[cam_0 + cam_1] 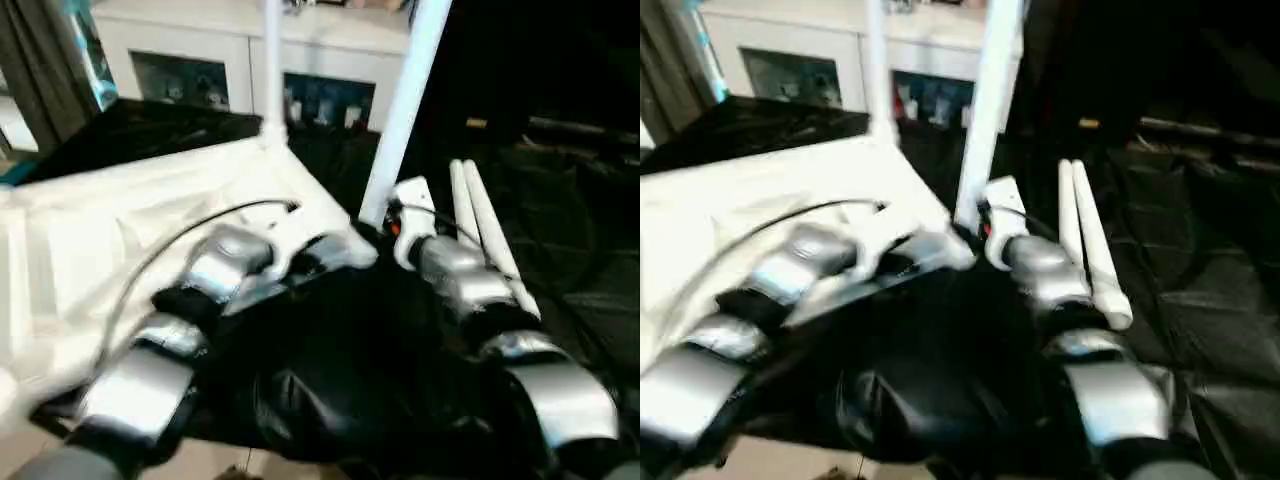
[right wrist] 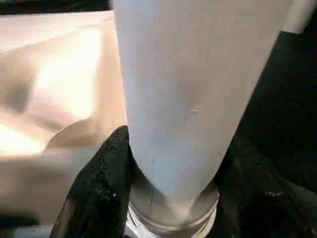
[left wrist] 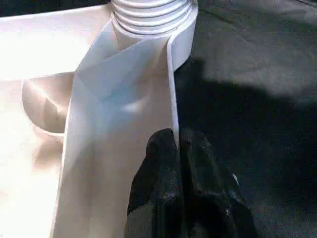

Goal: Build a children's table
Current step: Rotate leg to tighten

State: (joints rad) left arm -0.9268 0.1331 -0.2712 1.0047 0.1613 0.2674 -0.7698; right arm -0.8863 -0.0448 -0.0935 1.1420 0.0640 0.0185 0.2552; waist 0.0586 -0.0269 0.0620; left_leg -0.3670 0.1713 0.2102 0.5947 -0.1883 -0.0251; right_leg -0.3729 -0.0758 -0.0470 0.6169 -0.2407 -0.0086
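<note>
White tapered plastic leg (image 2: 193,99) clamped by right gripper (image 2: 173,198), mid-screwing into upturned white ribbed tabletop (image 1: 100,230); left gripper (image 3: 176,148) pinching rim (steadying); next, more twisting.

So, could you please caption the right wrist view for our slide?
Right claw closed around a white table leg beside the upturned tabletop.

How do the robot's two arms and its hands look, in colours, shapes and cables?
Both forearms are rounded silver shells joined by black segments: the left arm and the right arm. A thin black cable arcs along the left arm. The right wrist carries a white block with a small red-orange spot. The left hand and the right hand each have two matte black fingers.
</note>
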